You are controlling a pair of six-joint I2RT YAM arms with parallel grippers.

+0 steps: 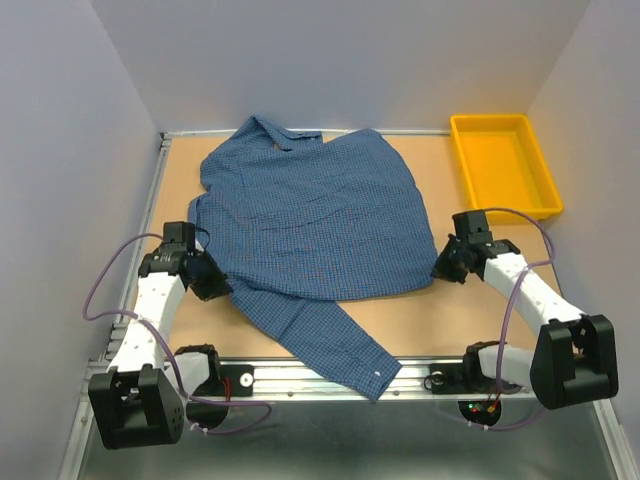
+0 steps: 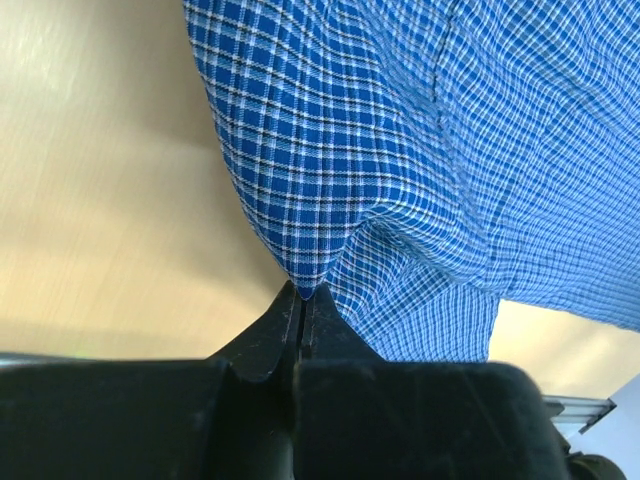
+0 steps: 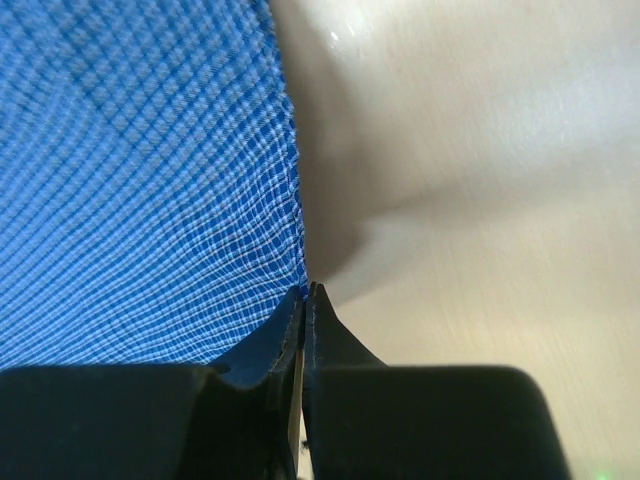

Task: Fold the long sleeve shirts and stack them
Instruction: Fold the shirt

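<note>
Tightly, left pincer (image 2: 300, 300), right pincer (image 3: 305, 296) pinch shirt's (image 1: 310, 215) sides.

My left gripper (image 2: 301, 300) pinches a fold of the blue checked shirt (image 2: 400, 150), lifted above the tan table (image 2: 100, 200).

1 shirt (image 1: 310, 215) spread across the middle of the table (image 1: 440, 325), flanked by 2 end effectors.

The shirt is laid flat with its collar (image 1: 280, 133) toward the far edge and its hem toward the near edge. 1 sleeve (image 1: 320, 325) is stretched from the near left of the shirt diagonally to the right, its cuff (image 1: 378, 372) lying over the near table edge between the 2 arm bases. The left end effector (image 1: 213, 282) is closed on the shirt's near left corner, the right end effector (image 1: 447, 264) on its near right corner. A tray (image 1: 500, 165) is placed at the far right corner, behind the right end effector and apart from the shirt.
</note>
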